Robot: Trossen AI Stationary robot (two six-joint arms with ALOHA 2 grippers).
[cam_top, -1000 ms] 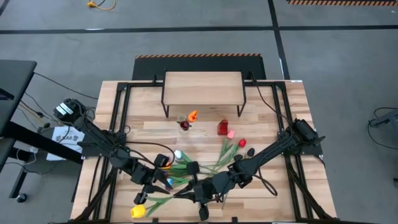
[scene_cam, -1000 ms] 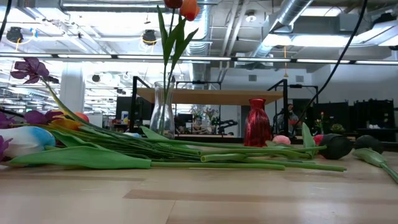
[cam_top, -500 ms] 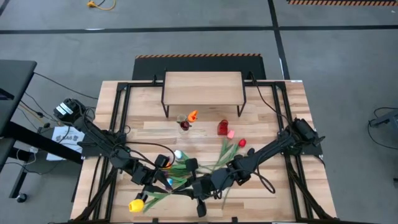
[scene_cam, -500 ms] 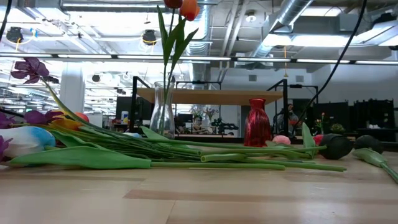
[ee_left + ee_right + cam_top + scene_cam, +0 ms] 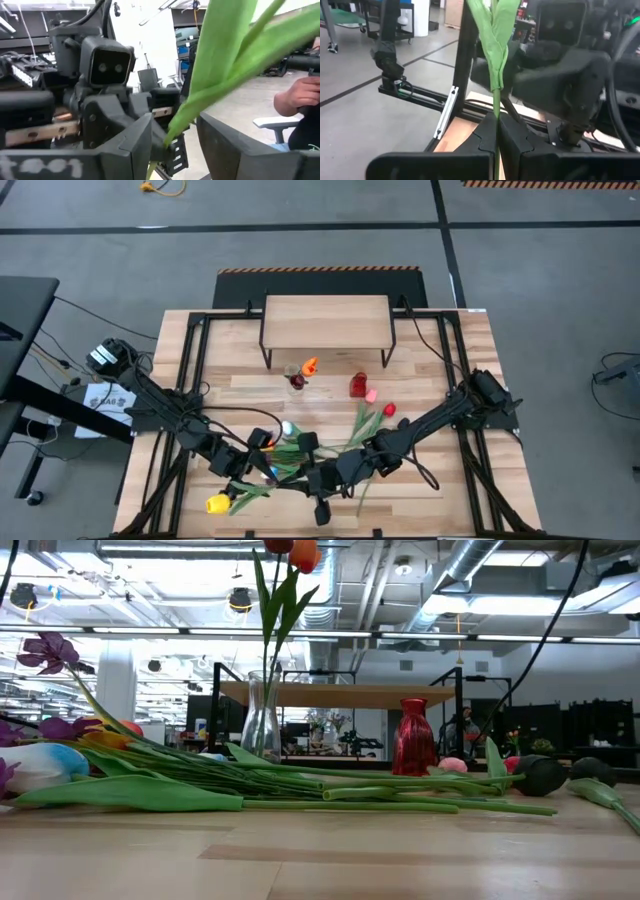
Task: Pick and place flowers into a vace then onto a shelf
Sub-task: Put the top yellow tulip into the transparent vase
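A yellow-headed tulip (image 5: 217, 503) is held above the table near its front edge, its stem (image 5: 250, 492) running toward the right. My right gripper (image 5: 312, 483) is shut on that stem (image 5: 495, 100). My left gripper (image 5: 268, 478) faces it, open (image 5: 172, 131), with the tulip's green leaves (image 5: 225, 55) passing between its fingers. More flowers (image 5: 350, 432) lie flat on the table (image 5: 300, 790). A clear glass vase (image 5: 296, 380) holds an orange and a dark red tulip (image 5: 290, 552). The shelf (image 5: 326, 320) stands at the far edge. My right gripper pinches the tulip's bare stem (image 5: 495, 107) between its two fingers, just below the leaves. The fingers reach in roughly level from the table's right side and lie across the stem. The tulip is lifted clear of the table, its yellow head toward the left. My left gripper has the leaf base (image 5: 170, 131) between its open fingers; I cannot tell whether a finger touches it.
A red vase (image 5: 358, 386) stands right of the glass vase, in front of the shelf. Pink (image 5: 371, 395), red (image 5: 389, 410) and dark (image 5: 403, 423) tulip heads lie mid-table. A person's hand (image 5: 300, 95) shows in the room beyond the table.
My right gripper has shifted a little toward the table's left and far side, still shut on the stem. The yellow tulip has moved with it, its head swinging away from the front edge.
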